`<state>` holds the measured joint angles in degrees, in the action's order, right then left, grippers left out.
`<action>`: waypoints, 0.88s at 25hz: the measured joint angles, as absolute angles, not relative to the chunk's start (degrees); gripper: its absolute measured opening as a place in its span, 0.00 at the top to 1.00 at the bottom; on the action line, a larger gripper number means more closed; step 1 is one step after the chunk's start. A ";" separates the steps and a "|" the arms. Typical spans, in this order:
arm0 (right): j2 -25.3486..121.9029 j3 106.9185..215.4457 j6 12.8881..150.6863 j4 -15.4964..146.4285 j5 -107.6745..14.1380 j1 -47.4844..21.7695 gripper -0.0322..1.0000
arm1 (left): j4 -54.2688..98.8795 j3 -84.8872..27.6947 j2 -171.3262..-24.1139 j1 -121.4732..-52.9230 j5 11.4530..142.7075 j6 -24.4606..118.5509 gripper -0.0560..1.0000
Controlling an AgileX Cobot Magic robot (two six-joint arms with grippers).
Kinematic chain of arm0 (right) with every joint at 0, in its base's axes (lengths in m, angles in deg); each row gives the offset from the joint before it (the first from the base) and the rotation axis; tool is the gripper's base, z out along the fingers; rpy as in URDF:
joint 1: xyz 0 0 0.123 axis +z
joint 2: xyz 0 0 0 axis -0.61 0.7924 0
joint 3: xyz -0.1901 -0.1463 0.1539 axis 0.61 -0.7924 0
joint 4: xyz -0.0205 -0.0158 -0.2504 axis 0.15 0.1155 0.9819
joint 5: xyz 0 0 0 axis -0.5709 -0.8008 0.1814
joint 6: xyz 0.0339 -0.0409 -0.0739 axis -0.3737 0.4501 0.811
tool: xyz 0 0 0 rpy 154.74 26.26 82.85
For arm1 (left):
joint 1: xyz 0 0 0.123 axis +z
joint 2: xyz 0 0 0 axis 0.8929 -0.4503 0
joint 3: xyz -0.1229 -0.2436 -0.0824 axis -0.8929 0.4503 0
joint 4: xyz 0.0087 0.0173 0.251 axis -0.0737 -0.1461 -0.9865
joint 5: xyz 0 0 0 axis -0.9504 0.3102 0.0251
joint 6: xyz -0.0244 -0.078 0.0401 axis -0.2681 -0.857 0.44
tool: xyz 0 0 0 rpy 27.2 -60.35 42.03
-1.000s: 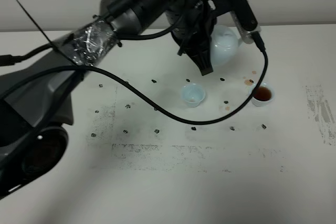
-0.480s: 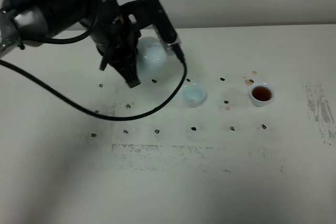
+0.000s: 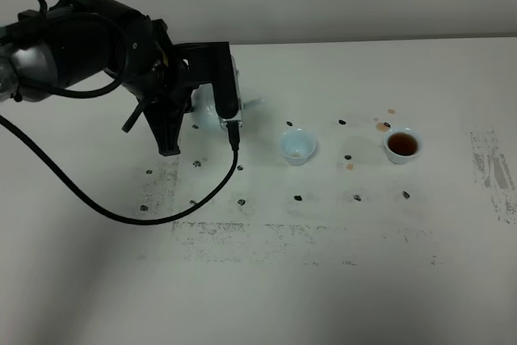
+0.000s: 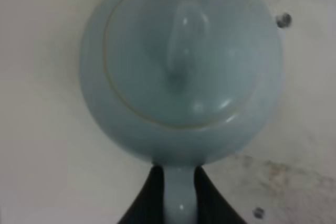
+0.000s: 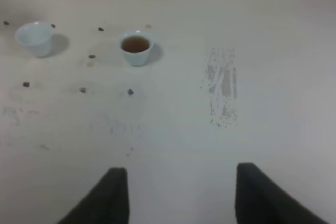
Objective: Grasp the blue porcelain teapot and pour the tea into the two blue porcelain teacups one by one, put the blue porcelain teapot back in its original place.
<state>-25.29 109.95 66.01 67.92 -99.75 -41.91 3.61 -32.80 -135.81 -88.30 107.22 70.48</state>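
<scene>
Clamping the handle [image 4: 180,208] of the teapot [image 4: 181,66] at the left of the table [image 3: 323,280], your left gripper [image 4: 177,169] is risking a spill if it is releasing before the base rests. The middle cup [image 3: 296,157] is looking empty, the right cup [image 3: 401,159] is holding tea [image 3: 403,144]; your right gripper [image 5: 181,169] is gaping.

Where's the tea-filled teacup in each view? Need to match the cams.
Exterior high: the filled teacup stands right of centre on the table, to the right of the empty teacup.
Left wrist: not in it; the teapot fills the picture.
Right wrist: the filled teacup stands beside the empty teacup.
Shared landmark: the scuffed grey patch, on the filled teacup's far side from the empty one.
</scene>
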 joint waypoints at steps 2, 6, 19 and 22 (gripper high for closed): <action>-25.29 109.95 66.01 67.92 -99.75 -41.91 0.50 | 3.61 -32.80 -136.51 -88.30 105.51 72.72 0.91; -25.29 109.95 66.01 67.92 -99.75 -41.91 0.50 | 3.61 -32.80 -138.18 -88.30 102.96 76.71 0.91; -25.29 109.95 66.01 67.86 -99.75 -41.91 0.50 | 3.60 -32.97 -141.97 -88.30 95.05 84.52 0.91; -25.29 109.95 66.01 67.86 -99.75 -41.91 0.50 | 3.60 -33.35 -142.85 -88.30 94.13 85.65 0.91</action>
